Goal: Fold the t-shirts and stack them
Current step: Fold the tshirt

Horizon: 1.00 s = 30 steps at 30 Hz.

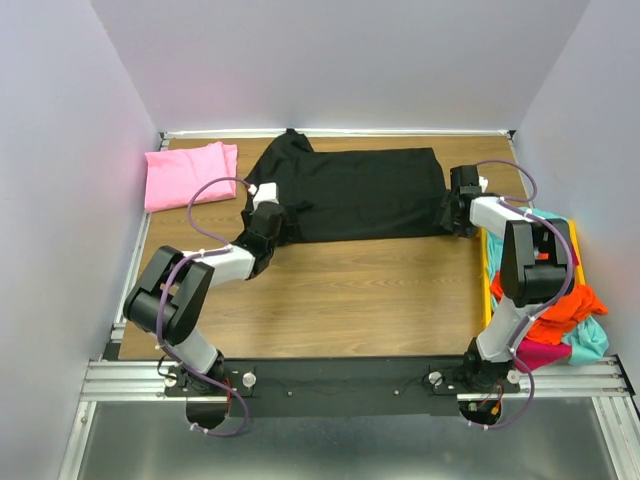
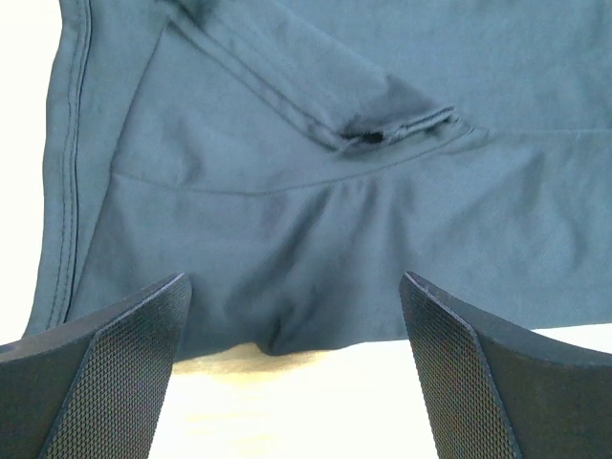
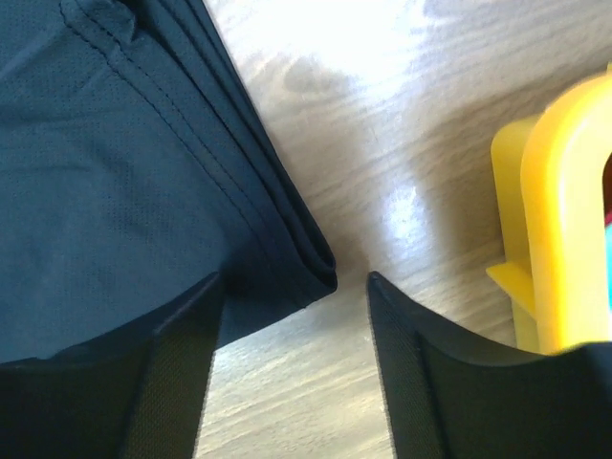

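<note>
The black t-shirt [image 1: 350,195] is seen laid flat across the far middle of the table [image 1: 350,300], folded into a long band with one sleeve jutting out at its far left end. In the left wrist view a hemmed sleeve edge is shown doubled back over the body cloth, and a seam is seen running down the left side.

The left gripper [image 2: 295,282] is held at the near left corner of that shirt, jaws spread wide. Nothing is pinched; the cloth's near edge lies just beyond the textured fingers [image 2: 115,373], with bare wood between them.

At the shirt's right end, the right gripper [image 3: 295,277] is found with its jaws parted too. The stacked corner of the folded hem sits between them, one finger over the cloth, the other over bare wood. No grip is made.

A pink t-shirt [image 1: 188,175] is seen folded at the far left corner, a small gap from the black one. Off to the right, the yellow bin [image 1: 486,285] is heaped with an orange shirt [image 1: 560,310], a teal shirt [image 1: 590,340] and a magenta shirt [image 1: 540,355].
</note>
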Tool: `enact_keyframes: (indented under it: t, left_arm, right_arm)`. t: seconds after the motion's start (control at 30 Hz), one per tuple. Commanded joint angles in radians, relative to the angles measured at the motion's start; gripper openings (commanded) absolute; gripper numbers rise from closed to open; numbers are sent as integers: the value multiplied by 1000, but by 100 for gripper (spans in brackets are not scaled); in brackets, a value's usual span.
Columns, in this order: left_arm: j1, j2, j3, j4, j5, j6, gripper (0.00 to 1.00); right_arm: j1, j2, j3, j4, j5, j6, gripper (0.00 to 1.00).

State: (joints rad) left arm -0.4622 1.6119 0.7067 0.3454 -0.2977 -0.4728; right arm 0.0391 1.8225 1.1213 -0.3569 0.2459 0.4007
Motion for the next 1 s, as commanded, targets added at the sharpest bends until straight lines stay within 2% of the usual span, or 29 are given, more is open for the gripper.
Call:
enact_keyframes:
  t: [0.0,0.23,0.37,0.43,0.57,0.73,0.97]
  left_arm:
    - [0,-32,-30,40,3,-15,98]
    - [7,-104,-61,24,-31,-13,98]
    - [8,-157,-73,1,-47,-23,98]
    - [8,-173,-75,-23,-73,-36,98]
    - [10,-184,-61,-144,-185,-108,97]
    - [8,-201,-95,-195,-222,-226,85]
    - [8,-219,-93,-284,-256,-369,76]
  right_arm:
    - [2,-20,-35,9,20,13,63]
    - [1,6,-15,6,62,7,40]
    - [1,14,-15,6,50,6,19]
    - [1,8,-32,4,49,6,14]
    - [1,-61,-77,4,41,13,13]
    - [1,-120,-121,6,46,20,13]
    - [1,-157,-141,7,26,10,14]
